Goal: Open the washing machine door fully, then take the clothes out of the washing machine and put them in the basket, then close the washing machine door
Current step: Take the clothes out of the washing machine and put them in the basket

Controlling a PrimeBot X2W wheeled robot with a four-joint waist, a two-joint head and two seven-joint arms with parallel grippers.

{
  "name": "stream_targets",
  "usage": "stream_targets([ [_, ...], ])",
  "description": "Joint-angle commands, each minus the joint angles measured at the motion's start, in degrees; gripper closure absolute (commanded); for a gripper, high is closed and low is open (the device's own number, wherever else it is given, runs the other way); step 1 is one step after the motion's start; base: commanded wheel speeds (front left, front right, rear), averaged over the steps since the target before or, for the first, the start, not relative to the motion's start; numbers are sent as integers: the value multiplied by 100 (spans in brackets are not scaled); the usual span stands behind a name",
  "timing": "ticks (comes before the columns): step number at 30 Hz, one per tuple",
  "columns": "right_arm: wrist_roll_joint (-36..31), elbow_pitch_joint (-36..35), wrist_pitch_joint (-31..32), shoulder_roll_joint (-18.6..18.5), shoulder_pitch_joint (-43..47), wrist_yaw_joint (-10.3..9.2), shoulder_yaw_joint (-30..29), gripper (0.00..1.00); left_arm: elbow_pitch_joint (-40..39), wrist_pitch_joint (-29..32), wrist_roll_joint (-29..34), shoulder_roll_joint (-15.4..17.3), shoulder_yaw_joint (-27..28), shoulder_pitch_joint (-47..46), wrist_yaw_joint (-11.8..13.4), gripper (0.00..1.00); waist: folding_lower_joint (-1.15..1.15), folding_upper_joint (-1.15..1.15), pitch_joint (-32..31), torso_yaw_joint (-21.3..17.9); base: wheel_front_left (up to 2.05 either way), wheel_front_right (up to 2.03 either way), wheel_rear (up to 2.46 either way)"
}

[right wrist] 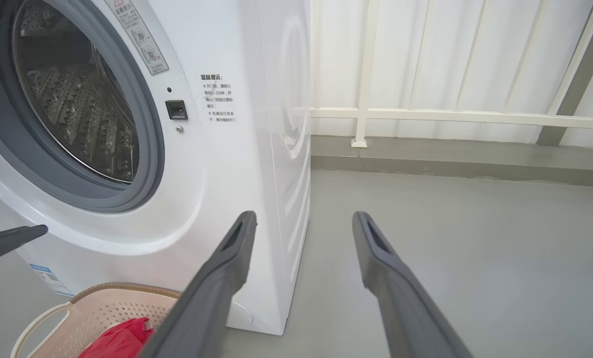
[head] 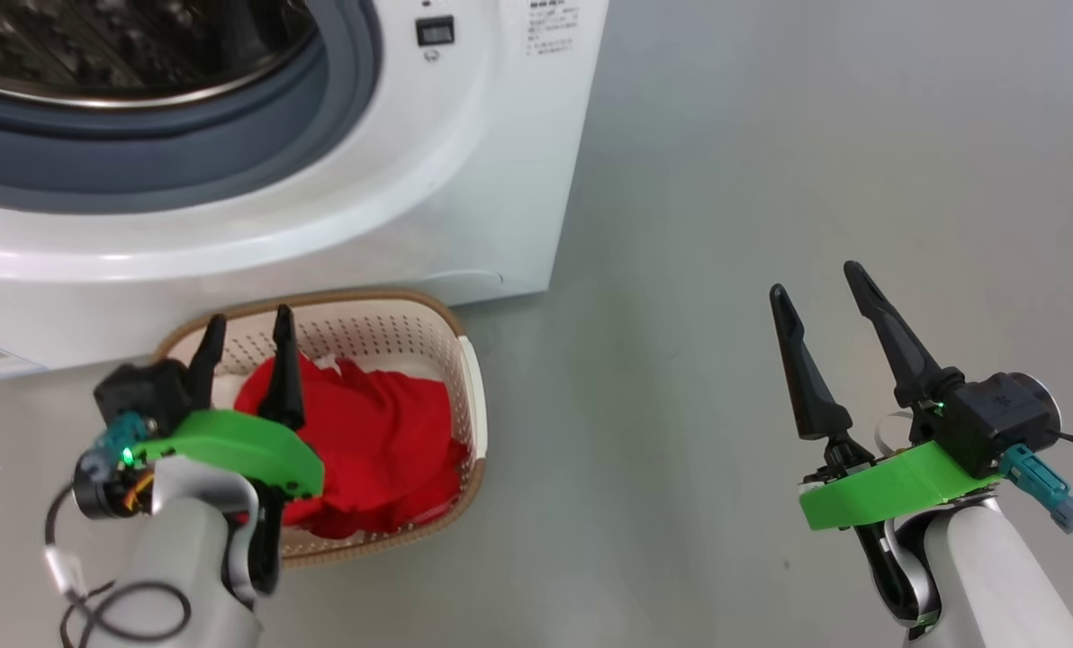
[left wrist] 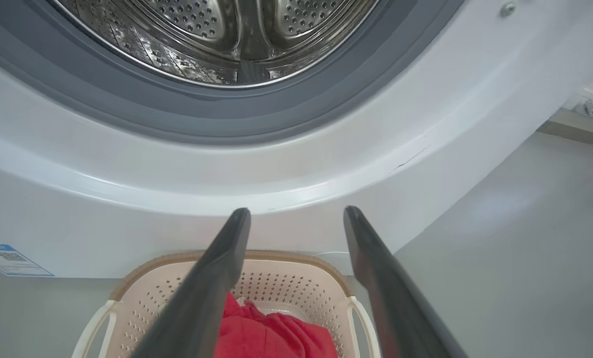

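The white washing machine (head: 464, 162) stands with its steel drum (left wrist: 227, 35) exposed behind a grey rubber ring; its door is out of view. The cream basket (head: 392, 319) sits on the floor against the machine's front. Red clothes (head: 365, 441) lie heaped inside it, with a bit of white cloth showing at the back. My left gripper (head: 247, 326) hangs open just above the basket, nothing between its fingers (left wrist: 222, 258). My right gripper (head: 816, 277) is open over bare floor, well to the right of the basket. The basket (right wrist: 102, 303) and red clothes (right wrist: 120, 338) also show at the right wrist view's lower left.
Grey floor (head: 770, 162) spreads to the right of the machine. A white railing (right wrist: 455, 117) and a low grey kerb run along the back wall. A small blue label (left wrist: 8, 258) sits at the machine's lower left corner.
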Motion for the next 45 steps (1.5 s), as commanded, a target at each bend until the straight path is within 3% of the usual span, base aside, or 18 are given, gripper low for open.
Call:
stream_targets([
  [1,-95,-123,-37,-17,57,28,80,0,-308,-69,67,98,206,144,45,0,0,0,-162,82,0,0,0],
  [11,-106,-85,-37,-17,167,28,-173,0,-1814,-69,316,-46,432,1051,78,0,0,0,-573,184,0,0,0],
  [24,-216,-74,-37,-17,474,28,-344,0,-3090,-70,775,-30,598,1941,210,0,0,0,-1111,275,0,0,0],
  [45,-229,-317,-37,-17,1143,28,-639,0,-3633,27,1192,248,665,2951,592,0,0,0,-1681,293,0,0,0],
])
